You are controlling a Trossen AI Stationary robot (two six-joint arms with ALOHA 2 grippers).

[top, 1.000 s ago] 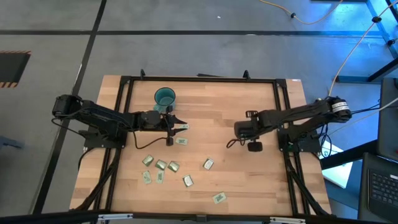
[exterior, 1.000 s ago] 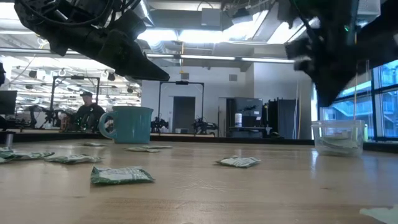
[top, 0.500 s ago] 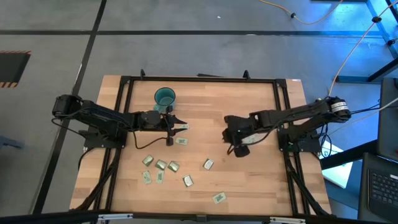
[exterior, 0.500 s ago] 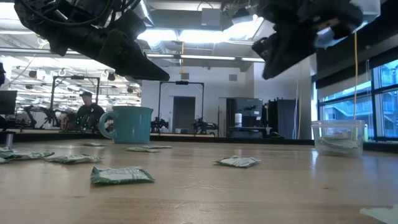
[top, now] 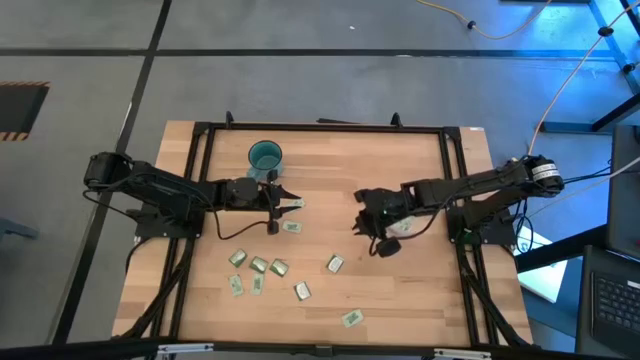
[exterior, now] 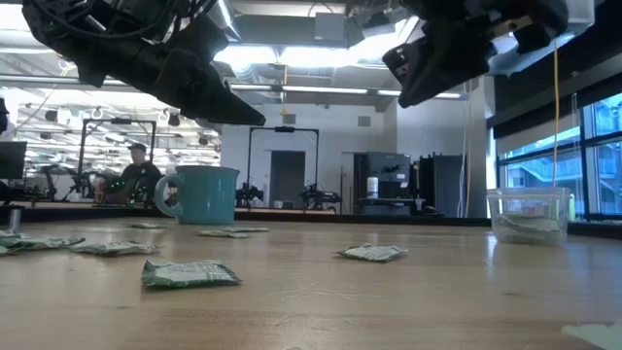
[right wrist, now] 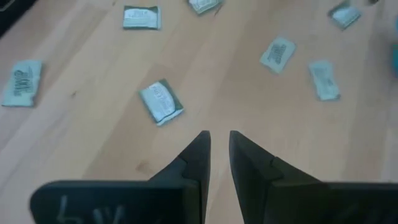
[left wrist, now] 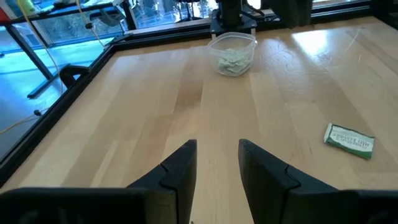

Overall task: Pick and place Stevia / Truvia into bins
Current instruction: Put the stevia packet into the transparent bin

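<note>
The right gripper [right wrist: 219,135] has been swung away from the clear cup [exterior: 528,214] toward mid-table. It is carried empty above the loose sachets [top: 334,264], fingers narrowly parted, so a fresh pick is judged due. The left gripper [left wrist: 217,144] is held released near the teal cup [top: 265,157]. Two cups are counted. About ten sachets are counted on the table, with more in the clear cup.

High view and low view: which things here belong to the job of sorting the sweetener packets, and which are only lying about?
Belong to the job:
- sweetener sachets scattered on the table
- teal cup
- clear plastic cup, sachets already inside
- left gripper
- right gripper

Only lying about:
- yellow cable on the floor
- black frame around the table
</note>
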